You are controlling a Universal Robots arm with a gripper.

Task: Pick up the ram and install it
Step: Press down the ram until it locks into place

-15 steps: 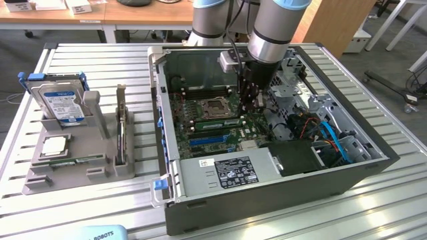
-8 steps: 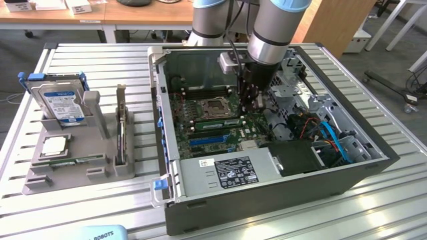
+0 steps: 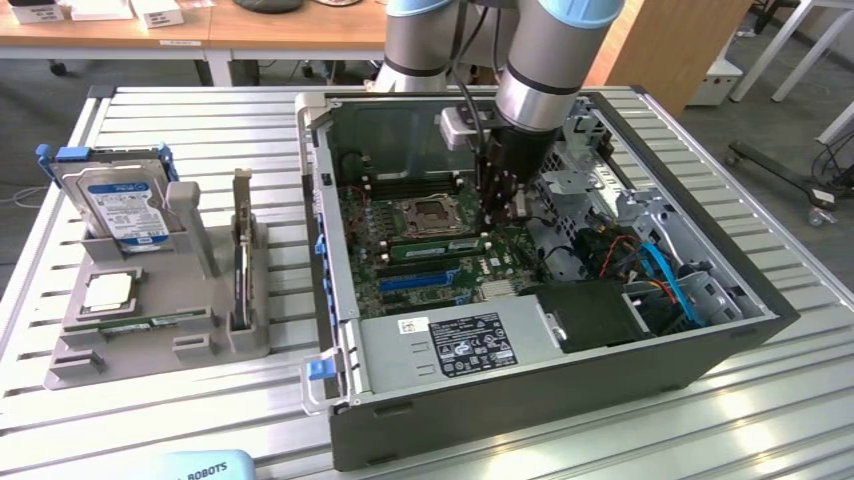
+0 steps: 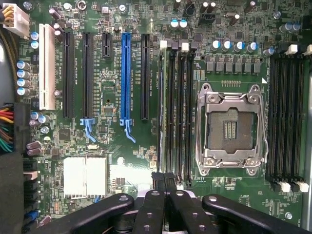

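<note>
The ram [image 3: 430,246] stands on edge in a memory slot of the motherboard [image 4: 107,105], inside the open computer case [image 3: 534,400]. It runs alongside the empty CPU socket [image 3: 434,212], between that socket and the blue expansion slot [image 3: 414,278]. The end effector [image 3: 505,222] reaches down into the case at the end of the ram towards the exterior view's right. Its black fingers [image 4: 158,195] are drawn together, with the tips right over that end of the slot row. They do not pinch the stick; whether they press it cannot be told.

The case lies on its side on the slatted metal table [image 3: 747,420]. On the exterior view's left, well apart from the case, a grey fixture [image 3: 80,365] holds an upright hard drive [image 3: 127,205], a square silver CPU chip [image 3: 107,290] and another narrow green stick [image 3: 140,323] lying flat.
</note>
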